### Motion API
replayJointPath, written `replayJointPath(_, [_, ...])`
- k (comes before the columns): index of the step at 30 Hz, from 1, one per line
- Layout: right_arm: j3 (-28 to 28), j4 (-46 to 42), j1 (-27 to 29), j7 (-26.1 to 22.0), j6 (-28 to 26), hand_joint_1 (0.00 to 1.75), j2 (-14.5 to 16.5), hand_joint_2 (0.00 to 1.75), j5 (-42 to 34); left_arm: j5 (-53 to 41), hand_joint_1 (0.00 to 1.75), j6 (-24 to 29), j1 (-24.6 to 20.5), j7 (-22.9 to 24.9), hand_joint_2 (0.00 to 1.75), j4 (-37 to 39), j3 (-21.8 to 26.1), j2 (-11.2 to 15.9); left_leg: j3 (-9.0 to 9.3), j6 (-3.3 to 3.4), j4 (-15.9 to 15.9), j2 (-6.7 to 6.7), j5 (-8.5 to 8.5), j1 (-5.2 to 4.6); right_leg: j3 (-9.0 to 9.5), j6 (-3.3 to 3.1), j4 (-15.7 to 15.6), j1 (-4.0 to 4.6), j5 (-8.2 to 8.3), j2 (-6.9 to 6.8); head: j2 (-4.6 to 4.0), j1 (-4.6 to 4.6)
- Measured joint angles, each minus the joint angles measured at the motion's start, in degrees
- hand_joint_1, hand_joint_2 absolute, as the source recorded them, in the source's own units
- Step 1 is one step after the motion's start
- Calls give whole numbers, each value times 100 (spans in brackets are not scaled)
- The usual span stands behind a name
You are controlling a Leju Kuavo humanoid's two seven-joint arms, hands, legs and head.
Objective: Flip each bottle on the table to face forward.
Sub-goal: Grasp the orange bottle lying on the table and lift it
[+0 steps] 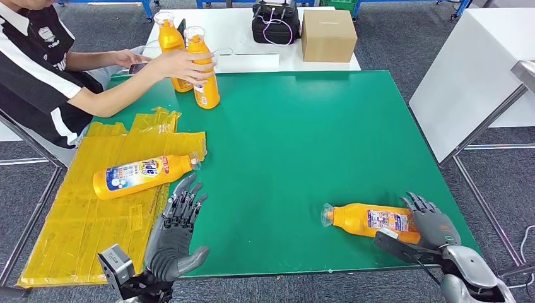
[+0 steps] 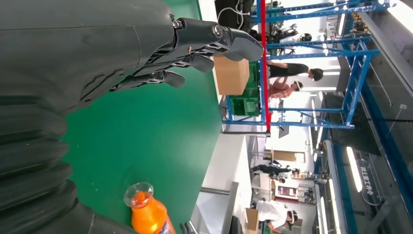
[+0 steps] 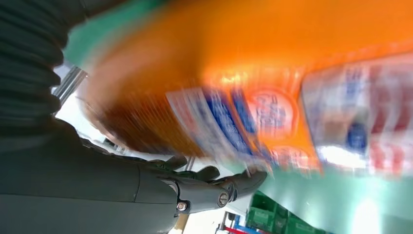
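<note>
An orange bottle (image 1: pixel 142 173) lies on its side on yellow plastic sheets at the table's left, label up and neck toward the middle. My left hand (image 1: pixel 176 221) hovers just in front of it, empty, with its fingers (image 2: pixel 214 39) spread. A second orange bottle (image 1: pixel 369 219) lies near the front right edge, and its neck (image 2: pixel 143 207) also appears in the left wrist view. My right hand (image 1: pixel 429 224) sits around this bottle's base, fingers over it and thumb in front, not closed. The bottle's label (image 3: pixel 272 112) is blurred close to the straight fingers (image 3: pixel 214 187).
A seated person at the back left has one hand on one of two upright orange bottles (image 1: pixel 202 66). Yellow plastic sheets (image 1: pixel 82 214) cover the table's left side. A cardboard box (image 1: pixel 328 35) and a black bag (image 1: pixel 276 22) stand on the white table behind the green table (image 1: pixel 303 139).
</note>
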Motion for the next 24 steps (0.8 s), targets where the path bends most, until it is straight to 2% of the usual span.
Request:
replayJointPath(10, [393, 865, -692, -60, 4, 175, 5, 175, 176, 47, 0, 0, -137, 11, 175, 176, 0, -27, 47, 9, 0, 2, -5, 1, 17, 3, -11, 2, 3, 1, 0, 1])
replayJointPath(21, [516, 1070, -847, -39, -79, 175, 7, 175, 241, 26, 0, 12, -149, 17, 175, 210, 0, -29, 67, 13, 0, 3, -10, 0, 17, 5, -15, 1, 1, 4, 0, 0])
replayJointPath(24, [536, 1072, -825, 74, -430, 175, 42, 175, 460, -46, 0, 70, -143, 44, 175, 209, -3, -34, 63, 14, 0, 2, -7, 0, 40, 6, -14, 1, 2, 4, 0, 1])
